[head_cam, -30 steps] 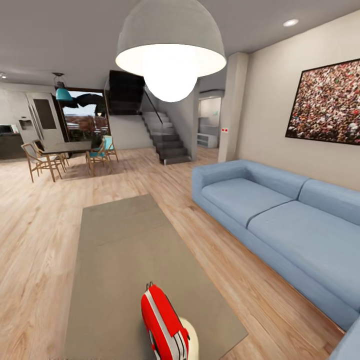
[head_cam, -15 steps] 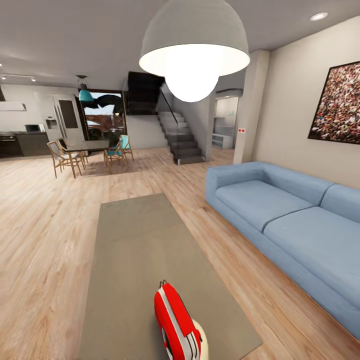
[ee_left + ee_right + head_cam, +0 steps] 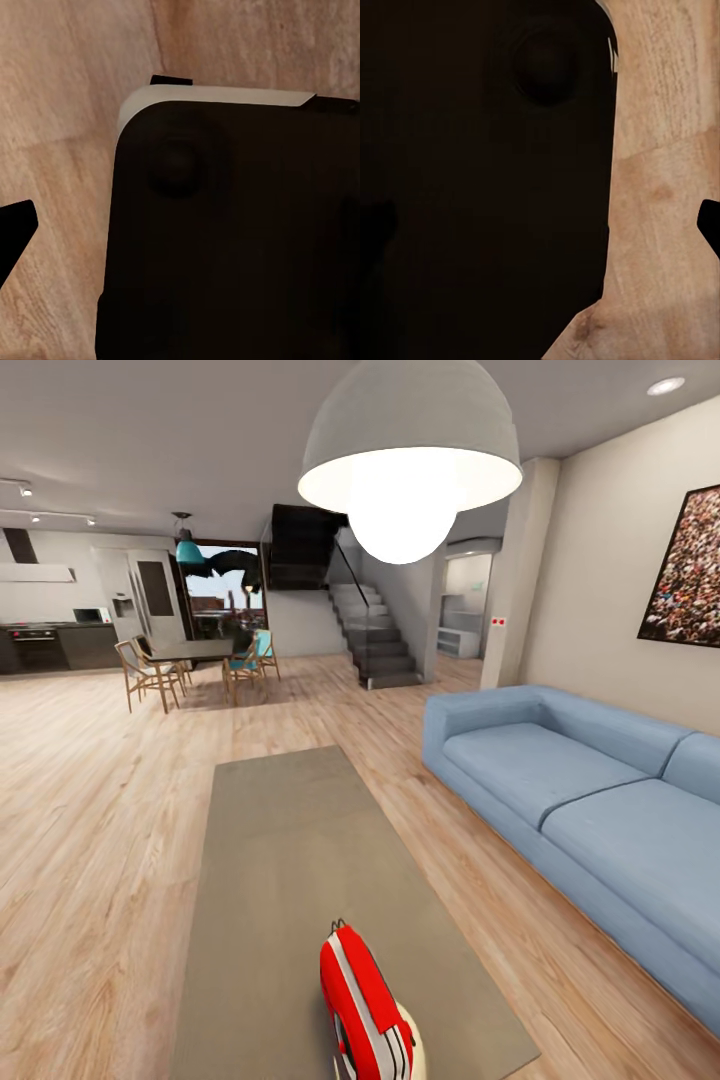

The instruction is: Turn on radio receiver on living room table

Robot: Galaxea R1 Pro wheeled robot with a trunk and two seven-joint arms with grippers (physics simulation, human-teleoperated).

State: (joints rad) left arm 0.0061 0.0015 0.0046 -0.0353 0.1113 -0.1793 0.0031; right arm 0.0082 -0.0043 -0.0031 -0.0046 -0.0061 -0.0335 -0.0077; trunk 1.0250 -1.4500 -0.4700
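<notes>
The radio receiver [image 3: 363, 1005] stands on the near end of the table [image 3: 290, 860], at the bottom of the head view, turned edge-on so its glossy red side and white trim stripes face up and to the right; a thin handle rises from its top. A pale round disc [image 3: 412, 1050] lies just behind it, touching or nearly touching its right side. The rest of the long grey-taupe tabletop runs away from the camera, bare, and nothing stands between the view and the radio.

To the right of the table a blue sofa [image 3: 560, 780] runs along the wall, near but apart from the table edge. Above it hangs a crowd picture [image 3: 690, 570]. A large white dome lamp [image 3: 410, 450] hangs overhead. Farther back a staircase [image 3: 375, 640] climbs, and to the left a dark dining table with wooden chairs [image 3: 190, 665] stands before a window. The floor [image 3: 90, 810] is light wood plank throughout.

Both wrist views look down on that plank floor past a dark body of the robot; a black fingertip edge shows in each, but I cannot tell how far either gripper is open or whether it holds anything
</notes>
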